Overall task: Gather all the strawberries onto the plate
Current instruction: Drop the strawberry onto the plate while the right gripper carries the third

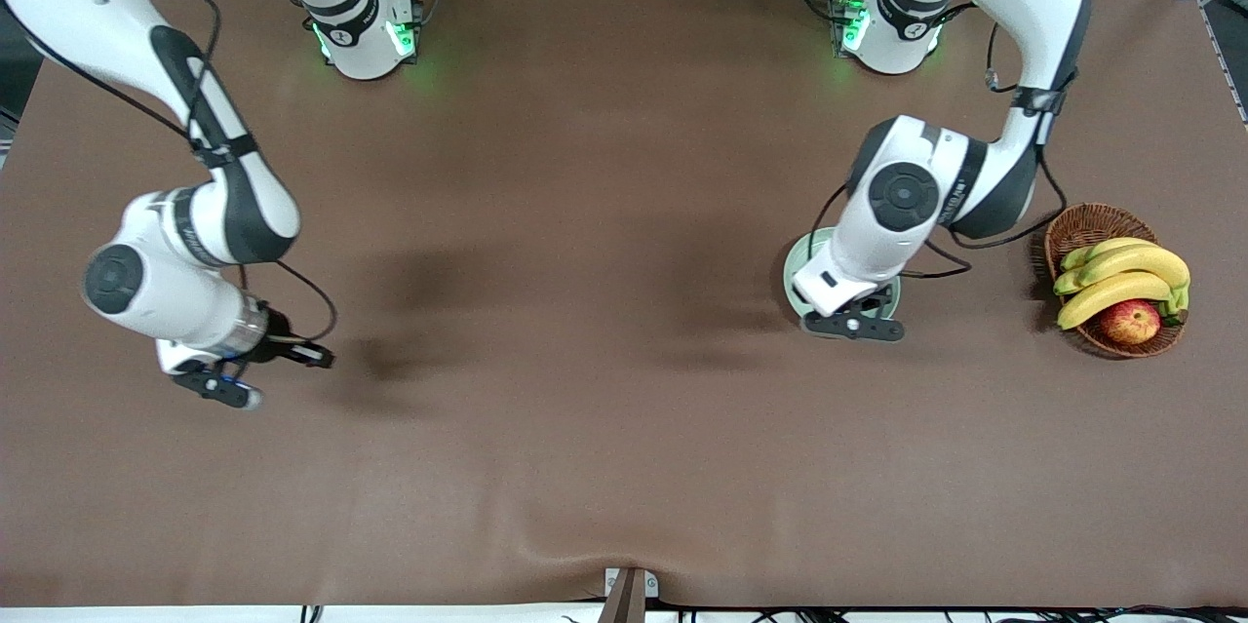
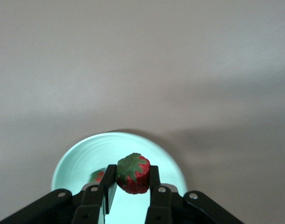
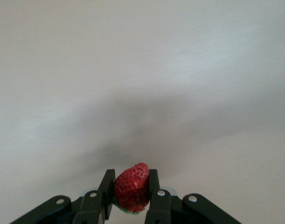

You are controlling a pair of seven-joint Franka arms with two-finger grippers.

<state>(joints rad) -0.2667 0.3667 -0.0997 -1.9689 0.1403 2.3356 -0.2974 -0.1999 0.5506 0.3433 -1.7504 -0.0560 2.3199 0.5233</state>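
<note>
While both grippers clamp berries, one berry lies in the plate.
Left gripper pinches its strawberry over the plate; right gripper grips another strawberry over bare table.

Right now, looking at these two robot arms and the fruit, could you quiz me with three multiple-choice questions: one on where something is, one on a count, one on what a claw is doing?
1. What is the left claw over?
A. the wicker basket
B. the green plate
C. bare table

2. How many strawberries show in the left wrist view?
A. none
B. one
C. two

3. What is the right claw doing?
A. hanging open and empty
B. gripping a strawberry
C. gripping a banana

Answers:
1. B: the plate lies right under the left claw, beside the basket.
2. C: one strawberry sits between the claw's fingers, and another strawberry lies on the plate beside it.
3. B: its fingers are shut on a red strawberry, over bare table toward the right arm's end.
</note>
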